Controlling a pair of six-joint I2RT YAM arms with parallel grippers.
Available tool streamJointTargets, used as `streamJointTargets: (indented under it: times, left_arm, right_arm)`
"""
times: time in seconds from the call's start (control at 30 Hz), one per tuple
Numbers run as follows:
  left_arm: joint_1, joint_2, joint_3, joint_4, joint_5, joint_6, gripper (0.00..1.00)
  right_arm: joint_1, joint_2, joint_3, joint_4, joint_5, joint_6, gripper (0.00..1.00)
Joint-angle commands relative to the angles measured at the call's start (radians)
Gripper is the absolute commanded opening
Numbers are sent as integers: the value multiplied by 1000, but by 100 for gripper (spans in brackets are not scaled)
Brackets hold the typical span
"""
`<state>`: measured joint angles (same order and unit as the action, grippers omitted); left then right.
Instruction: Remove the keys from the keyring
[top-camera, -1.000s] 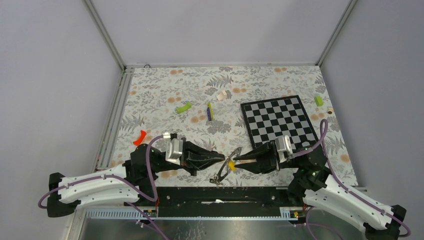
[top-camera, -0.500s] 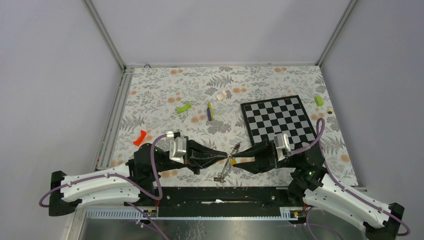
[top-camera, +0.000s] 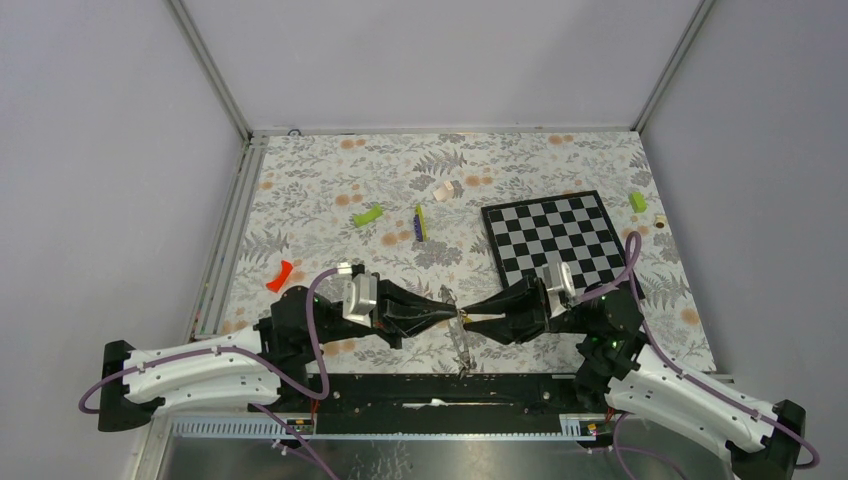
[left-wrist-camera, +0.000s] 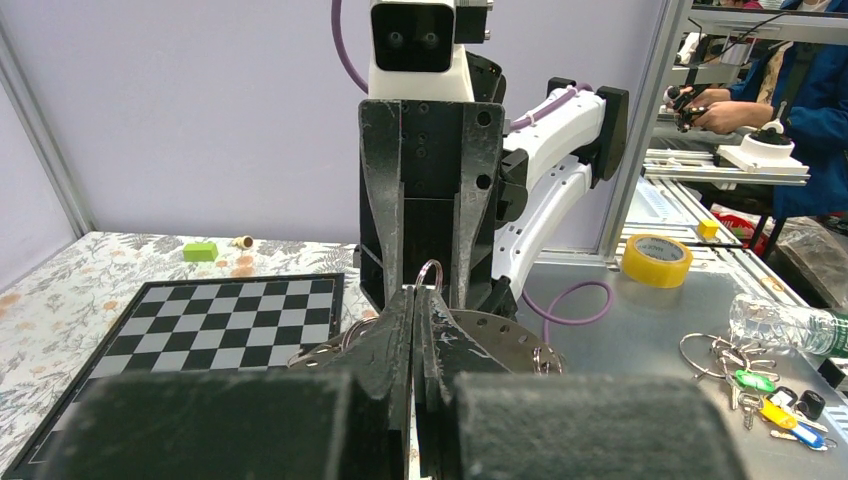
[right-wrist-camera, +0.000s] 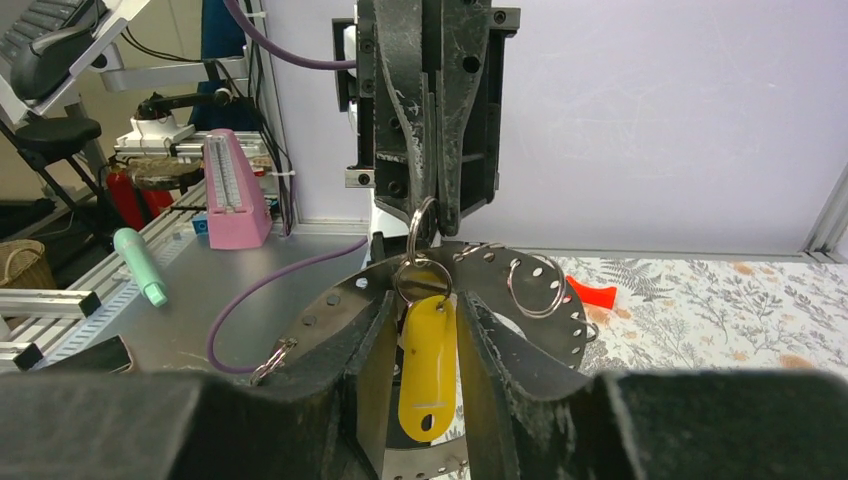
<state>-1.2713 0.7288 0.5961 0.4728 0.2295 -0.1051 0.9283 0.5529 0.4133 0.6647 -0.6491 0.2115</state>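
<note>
With the left gripper (left-wrist-camera: 415, 300) pinching the small split ring (right-wrist-camera: 412, 225) and the right gripper (right-wrist-camera: 425, 310) closing on the yellow key tag (right-wrist-camera: 427, 365), pulling apart risks a slip or the keyring (right-wrist-camera: 325, 310) snagging

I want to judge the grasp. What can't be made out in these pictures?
- Top view: the keyring is edge-on, a thin sliver; any keys on it are too small to tell.
- Right wrist view: whether the jaws of the right gripper press the yellow-tagged key or just flank it is unclear.
- Left wrist view: the left gripper hides the yellow-tagged key behind its own shut jaws.
</note>
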Motion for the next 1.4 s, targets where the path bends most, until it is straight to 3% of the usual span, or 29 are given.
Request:
streamJointTargets:
  times: [0.0, 0.2, 0.63, 1.0, 1.37]
  left_arm:
    - [-3, -12, 48, 89, -14, 8, 0]
    - [-3, -14, 47, 93, -15, 8, 0]
    - [-3, -25, 40, 94, -18, 5, 0]
    - [-3, -16, 46, 68, 30, 12, 0]
    - [-3, 26, 90, -16, 94, 32, 0]
  right_arm:
    - [1, 7, -5, 60, 17, 24, 35]
    - [1, 5, -13, 63, 16, 31, 33]
    - [1, -21, 3, 32, 20, 5, 5]
    - [1, -83, 26, 16, 51, -5, 4]
    - [1, -67, 111, -113, 30, -7, 2]
